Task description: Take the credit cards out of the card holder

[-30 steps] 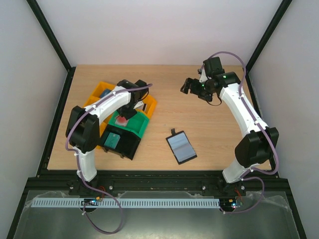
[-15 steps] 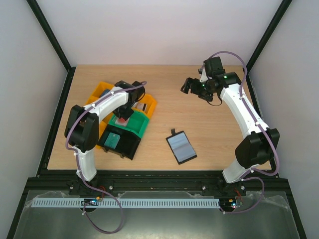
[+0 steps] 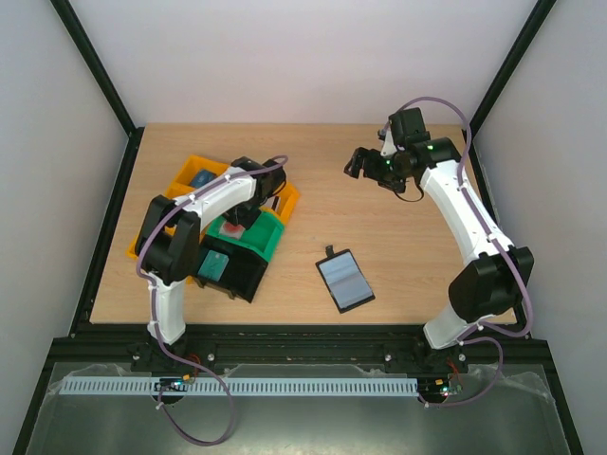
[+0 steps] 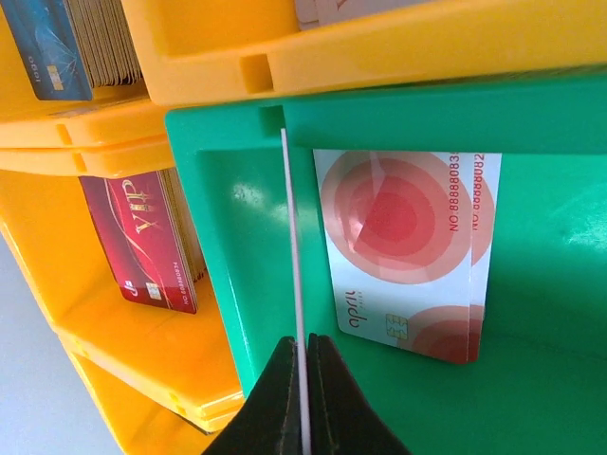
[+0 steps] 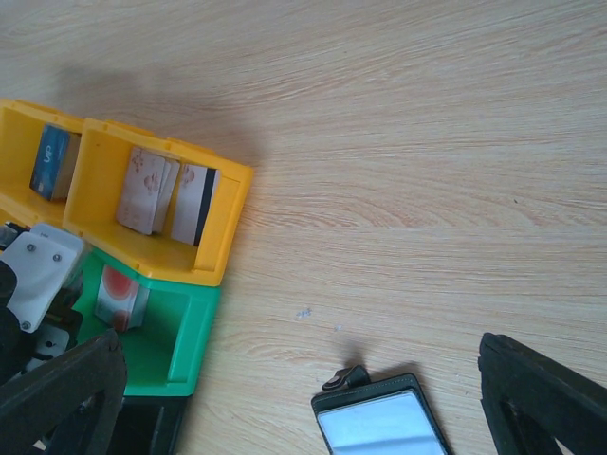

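Note:
The card holder (image 3: 345, 281) lies open on the table, black, with its pale clear pocket face up; its top edge also shows in the right wrist view (image 5: 379, 427). My left gripper (image 4: 303, 343) is shut on a thin white credit card (image 4: 292, 246) seen edge-on, held upright inside the green bin (image 4: 228, 265). Two pink-and-white credit cards (image 4: 408, 246) lean upright against that bin's wall. In the top view my left gripper (image 3: 241, 216) is over the green bin (image 3: 266, 237). My right gripper (image 3: 365, 163) is open and empty, raised at the back right.
Yellow bins (image 3: 194, 175) hold stacks of cards, red (image 4: 142, 237) and blue (image 4: 47, 47). A black bin (image 3: 228, 270) with a teal block stands in front of the green one. In the right wrist view, yellow (image 5: 223, 227) and green (image 5: 180, 351) bins show at the left.
My left arm's elbow has swung right and the wrist has shifted slightly over the green bin. The right arm and the card holder have not moved.

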Robot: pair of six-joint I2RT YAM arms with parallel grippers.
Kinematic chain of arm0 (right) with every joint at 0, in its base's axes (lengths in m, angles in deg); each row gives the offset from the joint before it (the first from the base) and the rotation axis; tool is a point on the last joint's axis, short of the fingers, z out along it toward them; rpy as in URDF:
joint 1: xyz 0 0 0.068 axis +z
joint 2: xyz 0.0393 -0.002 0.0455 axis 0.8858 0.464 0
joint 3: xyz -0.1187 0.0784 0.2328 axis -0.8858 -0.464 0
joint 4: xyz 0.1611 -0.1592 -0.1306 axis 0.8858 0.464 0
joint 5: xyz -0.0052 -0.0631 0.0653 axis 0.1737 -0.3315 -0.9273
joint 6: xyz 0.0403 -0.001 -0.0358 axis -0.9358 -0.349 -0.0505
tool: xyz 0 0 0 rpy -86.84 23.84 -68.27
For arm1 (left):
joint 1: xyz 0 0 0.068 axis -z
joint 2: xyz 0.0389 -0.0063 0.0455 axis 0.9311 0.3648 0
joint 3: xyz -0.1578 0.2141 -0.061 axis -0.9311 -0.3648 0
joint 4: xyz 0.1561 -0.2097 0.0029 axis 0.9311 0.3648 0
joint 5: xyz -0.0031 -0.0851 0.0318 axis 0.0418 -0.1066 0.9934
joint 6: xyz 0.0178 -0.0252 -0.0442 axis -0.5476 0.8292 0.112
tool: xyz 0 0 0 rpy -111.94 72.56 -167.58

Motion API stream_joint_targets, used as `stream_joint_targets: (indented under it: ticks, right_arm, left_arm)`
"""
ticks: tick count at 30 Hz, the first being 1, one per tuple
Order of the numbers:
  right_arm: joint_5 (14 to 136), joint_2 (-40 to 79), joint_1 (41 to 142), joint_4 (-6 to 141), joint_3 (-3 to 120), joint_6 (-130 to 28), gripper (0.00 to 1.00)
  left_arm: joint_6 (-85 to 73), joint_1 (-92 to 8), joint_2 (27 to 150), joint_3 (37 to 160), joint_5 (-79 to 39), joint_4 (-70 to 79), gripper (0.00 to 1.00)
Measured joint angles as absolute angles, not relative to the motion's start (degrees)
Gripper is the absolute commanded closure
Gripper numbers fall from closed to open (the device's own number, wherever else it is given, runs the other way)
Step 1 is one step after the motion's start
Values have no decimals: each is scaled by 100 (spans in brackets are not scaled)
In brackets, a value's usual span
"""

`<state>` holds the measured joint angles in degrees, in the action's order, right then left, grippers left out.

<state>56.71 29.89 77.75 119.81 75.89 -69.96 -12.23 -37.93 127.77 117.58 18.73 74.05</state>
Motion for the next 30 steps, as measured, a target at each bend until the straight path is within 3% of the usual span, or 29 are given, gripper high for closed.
stream_joint_targets:
  ticks: [16, 17, 18, 21, 24, 30]
  right_arm:
    - [5647, 2886, 7775, 11981, 7495, -6900, 1]
    - [5647, 2886, 7775, 11983, 7488, -6900, 1]
    - [5647, 2884, 7775, 11983, 7482, -6895, 1]
    - [5643, 2873, 7775, 11983, 7477, -6887, 1]
    - [5636, 2825, 7775, 11983, 7462, -6876, 1]
    - [5590, 2790, 7775, 11983, 7451, -6874, 1]
  left_arm:
    - [-956, -3889, 13212, 11638, 1790, 7230, 95]
    - [-948, -3895, 13227, 11651, 1797, 7221, 91]
    - [-945, -3900, 13231, 11653, 1801, 7208, 79]
    - [-950, -3902, 13240, 11658, 1842, 7151, 32]
    - [-980, -3880, 13240, 11660, 1755, 7077, 23]
    - [-1096, -3812, 13205, 11664, 1875, 7007, 21]
